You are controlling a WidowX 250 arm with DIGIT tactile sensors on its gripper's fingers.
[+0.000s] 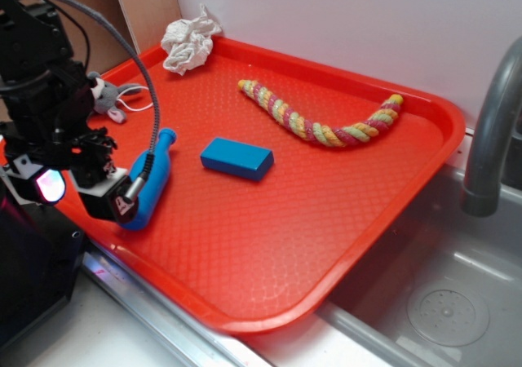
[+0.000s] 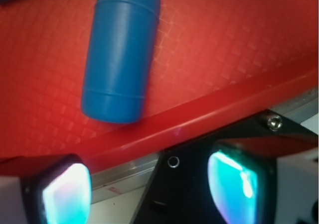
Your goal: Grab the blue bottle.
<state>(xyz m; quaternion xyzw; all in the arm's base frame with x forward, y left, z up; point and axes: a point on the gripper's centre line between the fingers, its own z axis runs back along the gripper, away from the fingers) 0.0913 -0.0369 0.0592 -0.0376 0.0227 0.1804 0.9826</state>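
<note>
Gripper [image 1: 81, 189], jaws spread wide and empty, should advance over the tray rim [image 2: 209, 112] ahead to straddle the blue bottle [image 2: 122, 55] crosswise before closing.

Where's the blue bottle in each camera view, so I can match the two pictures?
Exterior: the bottle lies on its side at the tray's left, left of the blue block, partly behind the claw.
Wrist: bottle at upper left, base toward the camera.
Shared landmark: the red tray rim just beyond the bottle's base.
</note>
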